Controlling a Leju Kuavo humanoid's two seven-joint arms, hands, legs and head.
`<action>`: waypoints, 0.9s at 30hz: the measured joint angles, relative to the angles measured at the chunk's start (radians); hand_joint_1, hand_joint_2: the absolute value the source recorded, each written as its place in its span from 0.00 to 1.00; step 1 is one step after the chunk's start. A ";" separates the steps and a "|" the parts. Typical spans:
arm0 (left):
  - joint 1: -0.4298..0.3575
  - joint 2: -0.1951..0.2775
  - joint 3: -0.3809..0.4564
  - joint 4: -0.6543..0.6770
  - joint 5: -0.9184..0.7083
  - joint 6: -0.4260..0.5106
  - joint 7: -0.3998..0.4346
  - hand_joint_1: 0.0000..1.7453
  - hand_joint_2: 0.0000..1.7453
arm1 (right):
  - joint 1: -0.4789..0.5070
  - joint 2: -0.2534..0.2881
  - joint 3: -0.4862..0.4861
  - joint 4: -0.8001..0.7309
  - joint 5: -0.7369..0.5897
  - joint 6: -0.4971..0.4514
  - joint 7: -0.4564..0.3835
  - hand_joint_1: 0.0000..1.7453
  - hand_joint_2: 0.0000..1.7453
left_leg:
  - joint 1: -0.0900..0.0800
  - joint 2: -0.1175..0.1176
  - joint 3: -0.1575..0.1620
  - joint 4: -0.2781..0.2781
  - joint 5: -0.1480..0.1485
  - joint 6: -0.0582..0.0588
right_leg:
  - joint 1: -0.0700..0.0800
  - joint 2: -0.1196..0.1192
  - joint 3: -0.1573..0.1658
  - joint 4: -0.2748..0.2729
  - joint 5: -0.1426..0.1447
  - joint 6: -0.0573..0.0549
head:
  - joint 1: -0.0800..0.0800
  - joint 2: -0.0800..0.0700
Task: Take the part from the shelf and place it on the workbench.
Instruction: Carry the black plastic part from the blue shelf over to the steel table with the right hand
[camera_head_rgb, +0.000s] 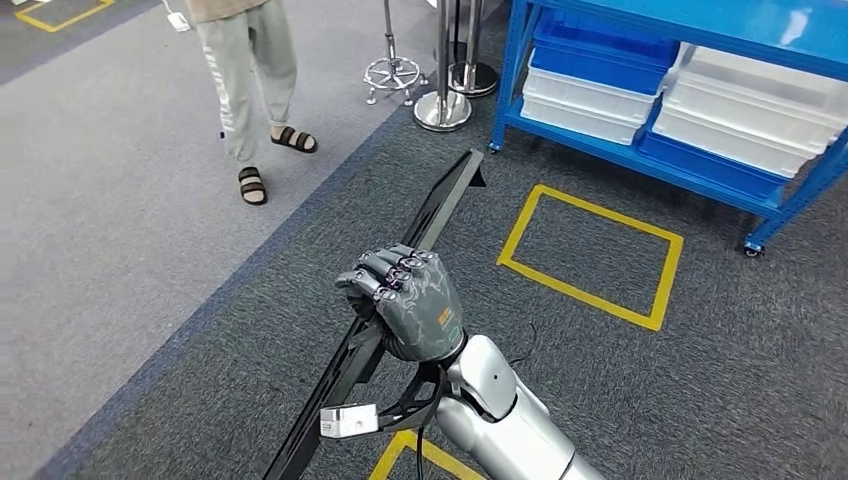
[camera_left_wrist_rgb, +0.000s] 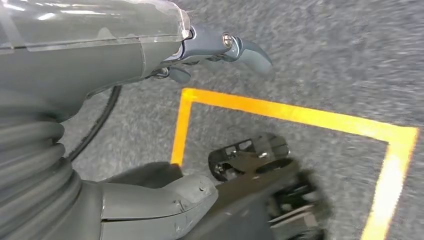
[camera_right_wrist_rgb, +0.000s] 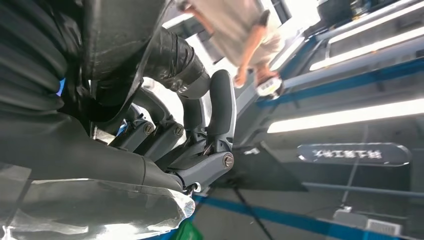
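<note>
Already the right hand (camera_head_rgb: 410, 300) grips the long black part (camera_head_rgb: 420, 235) and carries it over the grey carpet, away from the blue shelf (camera_head_rgb: 690, 90), but no workbench is seen, and the left hand (camera_left_wrist_rgb: 150, 55) holds nothing.

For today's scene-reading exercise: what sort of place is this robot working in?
Probably a factory or warehouse-style test floor. A blue metal shelf rack holds stacked white and blue bins, yellow tape boxes mark spots on grey carpet, and steel barrier posts stand nearby.
</note>
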 joint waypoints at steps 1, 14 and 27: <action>0.002 0.001 -0.001 0.000 -0.001 -0.001 0.002 0.00 1.00 | 0.001 0.000 0.000 0.000 0.001 0.000 0.000 1.00 1.00 | 0.000 0.005 0.019 -0.030 0.022 0.001 | 0.001 -0.013 0.000 0.001 -0.002 0.000 | 0.000 0.000; 0.002 0.009 -0.016 0.000 0.001 -0.001 0.005 0.00 1.00 | 0.009 -0.007 0.000 -0.025 0.019 -0.006 0.001 1.00 1.00 | -0.007 -0.020 0.150 -0.292 0.121 0.062 | 0.000 0.039 -0.103 0.254 -0.144 0.043 | 0.001 0.000; 0.004 0.014 -0.017 0.000 0.004 -0.001 0.003 0.00 1.00 | 0.011 -0.008 0.000 -0.039 0.023 -0.011 0.003 1.00 1.00 | -0.003 -0.035 0.069 -0.149 0.053 0.007 | -0.007 0.050 -0.001 0.004 0.001 0.003 | 0.000 0.000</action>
